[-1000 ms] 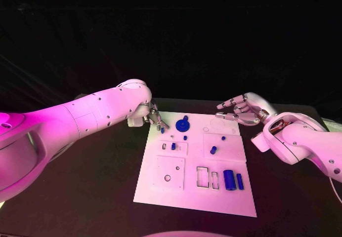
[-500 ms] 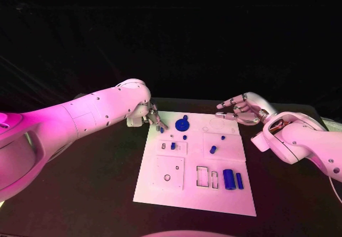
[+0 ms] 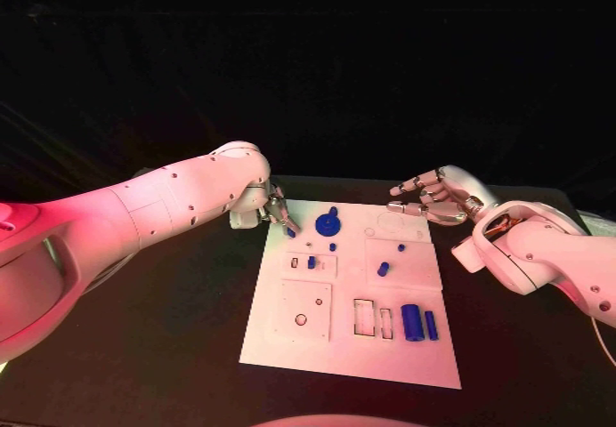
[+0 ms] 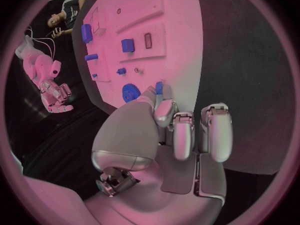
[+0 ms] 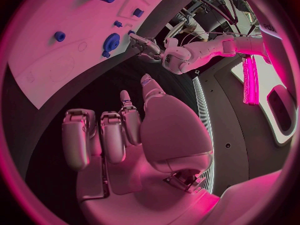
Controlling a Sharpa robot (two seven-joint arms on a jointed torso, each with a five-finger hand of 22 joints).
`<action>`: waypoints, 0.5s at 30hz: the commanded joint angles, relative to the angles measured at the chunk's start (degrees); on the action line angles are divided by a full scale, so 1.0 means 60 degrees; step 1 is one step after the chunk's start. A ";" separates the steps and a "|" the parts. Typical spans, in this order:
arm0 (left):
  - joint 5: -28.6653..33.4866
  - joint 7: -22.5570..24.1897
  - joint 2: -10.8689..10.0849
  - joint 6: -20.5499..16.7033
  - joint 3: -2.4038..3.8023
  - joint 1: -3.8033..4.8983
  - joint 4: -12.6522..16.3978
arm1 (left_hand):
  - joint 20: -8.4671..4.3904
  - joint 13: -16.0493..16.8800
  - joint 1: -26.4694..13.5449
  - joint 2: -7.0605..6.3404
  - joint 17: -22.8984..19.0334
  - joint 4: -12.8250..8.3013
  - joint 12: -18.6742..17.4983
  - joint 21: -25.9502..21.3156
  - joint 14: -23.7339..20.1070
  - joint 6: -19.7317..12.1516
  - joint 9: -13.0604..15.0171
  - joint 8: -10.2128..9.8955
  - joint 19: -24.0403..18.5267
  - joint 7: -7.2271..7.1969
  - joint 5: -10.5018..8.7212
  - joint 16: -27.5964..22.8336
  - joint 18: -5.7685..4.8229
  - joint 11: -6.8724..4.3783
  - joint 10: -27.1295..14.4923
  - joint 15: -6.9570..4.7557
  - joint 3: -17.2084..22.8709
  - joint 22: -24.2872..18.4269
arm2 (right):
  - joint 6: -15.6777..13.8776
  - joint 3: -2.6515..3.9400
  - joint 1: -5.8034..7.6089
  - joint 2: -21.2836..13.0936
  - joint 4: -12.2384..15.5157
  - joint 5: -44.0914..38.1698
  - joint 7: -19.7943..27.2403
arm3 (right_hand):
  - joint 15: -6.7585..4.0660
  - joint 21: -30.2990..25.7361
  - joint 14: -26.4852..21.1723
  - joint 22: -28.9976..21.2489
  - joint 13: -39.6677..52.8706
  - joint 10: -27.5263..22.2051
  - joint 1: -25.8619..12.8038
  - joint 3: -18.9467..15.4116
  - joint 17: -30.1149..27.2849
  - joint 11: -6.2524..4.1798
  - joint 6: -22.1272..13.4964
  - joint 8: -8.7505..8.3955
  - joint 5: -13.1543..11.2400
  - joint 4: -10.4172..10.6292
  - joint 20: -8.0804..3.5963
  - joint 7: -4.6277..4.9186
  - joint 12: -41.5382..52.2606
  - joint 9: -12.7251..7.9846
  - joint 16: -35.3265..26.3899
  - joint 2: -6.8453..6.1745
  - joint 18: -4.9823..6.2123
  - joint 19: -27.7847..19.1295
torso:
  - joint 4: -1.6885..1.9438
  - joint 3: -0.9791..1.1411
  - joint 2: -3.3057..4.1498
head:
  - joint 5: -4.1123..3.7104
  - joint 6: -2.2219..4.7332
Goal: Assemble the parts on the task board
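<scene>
Task board [image 3: 308,342] lies flat in the middle of your black desk [image 3: 154,356], its long sides running from the near edge toward the far edge. Nearest you on it, a blue cylinder [image 3: 411,322] and a thinner blue peg [image 3: 432,326] lie side by side beside two rectangular slots. Farther up you see a small blue block [image 3: 383,269], then a blue gear [image 3: 328,223] close to the board's far edge. At the board's far left corner your left hand [image 3: 275,212] pinches a small blue part [image 4: 159,87] between thumb and fingers, its tip just over the board. Beyond the far right corner your right hand [image 3: 434,199] hovers off the board, fingers loosely curled and apart, holding nothing.
</scene>
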 commanded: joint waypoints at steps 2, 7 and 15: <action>0.0480 0.0281 -0.0017 -0.0278 -0.0001 0.0000 0.0045 | -0.0050 -0.0039 0.0333 0.0020 0.2513 -0.0179 -0.0061 -0.0052 0.1006 -0.0044 0.0154 0.0135 0.0540 -0.0030 -0.0043 0.0030 0.0037 0.0004 -0.0048 -0.0055 0.0554 0.1586 | 0.0132 0.0000 -0.0009 0.0012 -0.0010 -0.0083 0.0034 | -0.0039 -0.0039 0.0838 0.0651 0.0995 0.0009 -0.0007 -0.0046 0.1839 -0.0034 0.0082 0.0007 0.0033 -0.0005 -0.0038 0.0004 -0.0038 0.0013 -0.0061 0.0070 0.0053 0.0150 | 0.0006 -0.0001 0.0002 | 0.0007 -0.0014; 0.0510 0.0277 -0.0132 -0.0314 -0.0001 0.0000 0.0222 | -0.0039 -0.0106 0.0184 -0.0300 0.2513 -0.0214 -0.0103 -0.0089 0.1006 -0.0114 0.0352 0.0298 0.0535 -0.0021 -0.0522 0.0030 0.0044 -0.0001 -0.0033 -0.0042 0.1460 0.1562 | 0.0144 0.0000 -0.0011 0.0018 -0.0032 -0.0084 0.0029 | -0.0039 -0.0039 0.0838 0.0651 0.0995 0.0009 -0.0007 -0.0046 0.1839 -0.0034 0.0082 0.0007 0.0033 -0.0005 -0.0038 0.0004 -0.0038 0.0013 -0.0061 0.0070 0.0053 0.0150 | 0.0010 0.0001 -0.0004 | -0.0005 -0.0028; 0.0522 0.0170 -0.0622 -0.0604 -0.0002 0.0007 0.1073 | -0.0041 -0.0131 -0.0104 -0.0631 0.2513 -0.0223 -0.0100 -0.0095 0.1006 -0.0145 0.0531 0.0443 0.0546 -0.0036 -0.0547 0.0030 0.0042 0.0000 -0.0004 -0.0048 0.2223 0.1574 | 0.0155 -0.0001 -0.0017 0.0023 -0.0057 -0.0084 0.0021 | -0.0039 -0.0039 0.0838 0.0651 0.0995 0.0009 -0.0007 -0.0046 0.1839 -0.0034 0.0082 0.0007 0.0033 -0.0005 -0.0038 0.0004 -0.0038 0.0013 -0.0061 0.0070 0.0053 0.0150 | 0.0027 0.0005 -0.0017 | 0.0042 -0.0025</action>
